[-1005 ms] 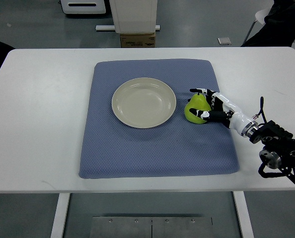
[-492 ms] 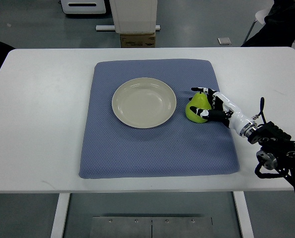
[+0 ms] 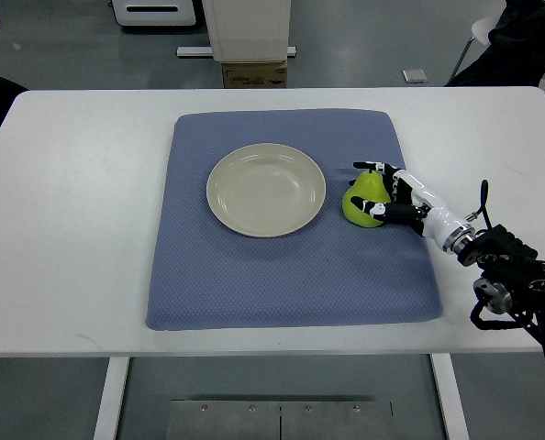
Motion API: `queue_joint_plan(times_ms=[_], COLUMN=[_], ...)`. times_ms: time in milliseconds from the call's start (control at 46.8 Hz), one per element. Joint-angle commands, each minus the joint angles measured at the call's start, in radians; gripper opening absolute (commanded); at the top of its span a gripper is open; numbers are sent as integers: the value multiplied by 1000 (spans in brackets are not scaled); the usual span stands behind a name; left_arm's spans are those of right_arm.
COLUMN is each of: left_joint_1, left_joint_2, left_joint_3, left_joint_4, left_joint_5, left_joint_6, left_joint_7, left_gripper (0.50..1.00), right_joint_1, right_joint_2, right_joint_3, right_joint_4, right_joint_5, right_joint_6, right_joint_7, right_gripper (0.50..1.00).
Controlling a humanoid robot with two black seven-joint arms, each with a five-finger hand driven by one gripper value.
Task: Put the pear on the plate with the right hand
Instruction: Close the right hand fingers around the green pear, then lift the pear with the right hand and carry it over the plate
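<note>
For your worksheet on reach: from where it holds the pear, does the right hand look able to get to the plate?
Probably yes: the right hand, closed on the pear, sits just right of the plate, with only bare blue mat between.

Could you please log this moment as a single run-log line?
phase: grasping | right hand: fingers closed around pear on blue mat | plate: empty, left of pear | left hand: not in view

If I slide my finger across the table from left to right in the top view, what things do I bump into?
Bare white table → blue mat → plate → pear → right robot hand wrapped around the pear, then its arm.
</note>
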Motion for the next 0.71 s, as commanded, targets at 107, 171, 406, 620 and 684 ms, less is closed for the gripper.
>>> queue_joint_plan(times_ms=[107, 171, 406, 620, 684], left_joint_1=[0, 0, 0, 0, 0], left_joint_2=[0, 0, 0, 0, 0], left_joint_3=[0, 0, 0, 0, 0], left_joint_4=[0, 0, 0, 0, 0], left_joint_5=[0, 0, 0, 0, 0], left_joint_6=[0, 0, 0, 0, 0], left_joint_7=[0, 0, 0, 0, 0], left_gripper=[1000, 1000, 1000, 1000, 1000], right_joint_1=[0, 0, 0, 3, 7], right_joint_2=[0, 0, 0, -6, -8], right_joint_3=[-16, -27, -46, -49, -47], right_joint_4=[2, 2, 1, -3, -6], right_joint_5=[-1, -1, -1, -2, -1], right_joint_6=[0, 0, 0, 0, 2], right_joint_7=[0, 0, 0, 0, 0], right_gripper=[755, 778, 813, 584, 500])
